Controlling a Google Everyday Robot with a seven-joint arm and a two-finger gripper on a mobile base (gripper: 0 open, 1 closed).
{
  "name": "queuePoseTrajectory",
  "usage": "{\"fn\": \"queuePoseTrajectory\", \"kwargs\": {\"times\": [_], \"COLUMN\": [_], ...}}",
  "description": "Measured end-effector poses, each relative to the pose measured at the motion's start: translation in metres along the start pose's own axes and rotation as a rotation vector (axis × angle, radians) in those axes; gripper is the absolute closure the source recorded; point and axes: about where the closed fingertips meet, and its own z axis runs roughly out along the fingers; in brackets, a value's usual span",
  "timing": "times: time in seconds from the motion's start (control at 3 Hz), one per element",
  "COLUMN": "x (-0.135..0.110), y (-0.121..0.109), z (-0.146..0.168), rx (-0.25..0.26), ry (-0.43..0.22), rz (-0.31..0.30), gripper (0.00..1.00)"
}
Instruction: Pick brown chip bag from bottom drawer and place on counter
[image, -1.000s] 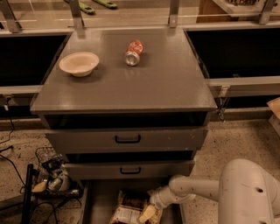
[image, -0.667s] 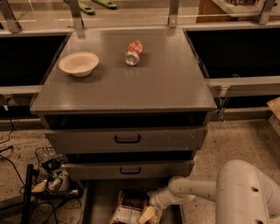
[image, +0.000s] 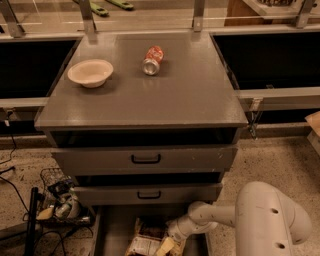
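The hand (image: 169, 246) moved down a little, still at the crinkly brown chip bag (image: 144, 239), grip unclear.

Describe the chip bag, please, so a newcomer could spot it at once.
Below the counter, the bottom drawer stands open. The brown chip bag lies inside, at the hand: crinkly and dark, unlike the red can and bowl up top.
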Motion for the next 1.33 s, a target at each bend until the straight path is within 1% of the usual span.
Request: {"fn": "queuePoseTrajectory", "kwargs": {"times": [0.33,0.67,1.0,1.33], "x": [-0.0001,-0.0001,-0.0001,-0.0001], "y": [-0.0002,-0.0002,-0.0001,-0.0001], "z": [0.0006,0.0007,0.0007,0.0007], "rx": [-0.001,-0.001,-0.001,-0.001], "ry": [0.001,0.001,0.001,0.001], "rz": [0.0,0.0,0.0,0.0], "gripper": [0.0,0.18,0.5,0.73]}}
